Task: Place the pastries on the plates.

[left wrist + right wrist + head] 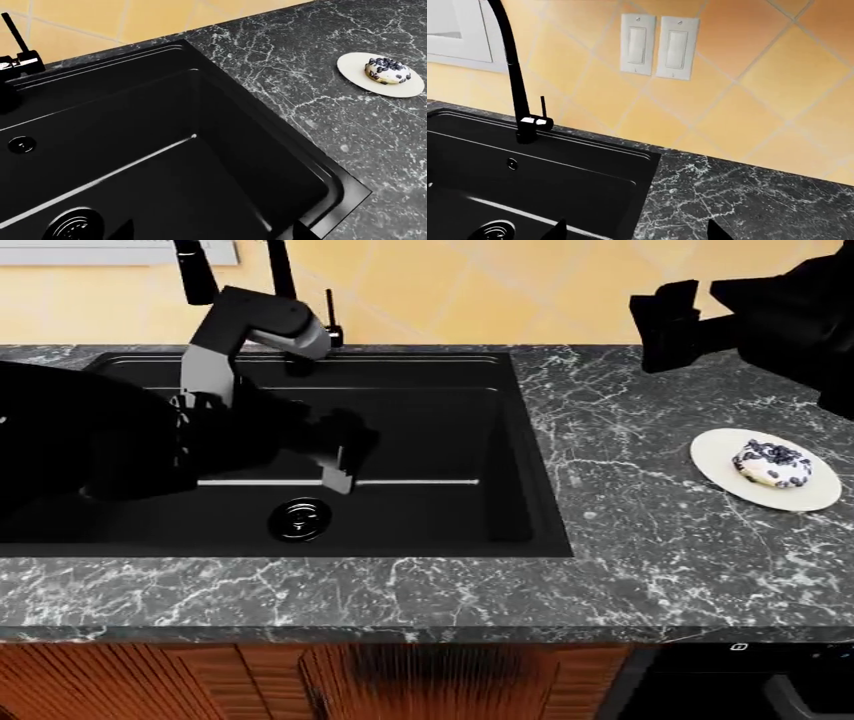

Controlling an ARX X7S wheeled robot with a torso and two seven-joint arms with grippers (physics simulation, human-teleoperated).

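A white-iced pastry with dark specks (771, 464) (387, 71) lies on a plain cream-white plate (721, 455) (352, 66) on the dark marble counter, right of the sink. My left gripper (344, 455) (213, 235) hangs over the black sink basin, far left of the plate, open and holding nothing. High over the counter's back right, my right gripper (665, 328) (637, 232) stays well apart from the plate. It is open too, with only counter and sink edge between its fingertips (557, 231).
The black sink (534, 440) (333, 190) takes up the counter's left and middle, with a drain (299, 517) and a tall black faucet (517, 75) at the back. Light switches (657, 46) sit on the yellow tiled wall. Wooden cabinet fronts (267, 680) run below the counter edge.
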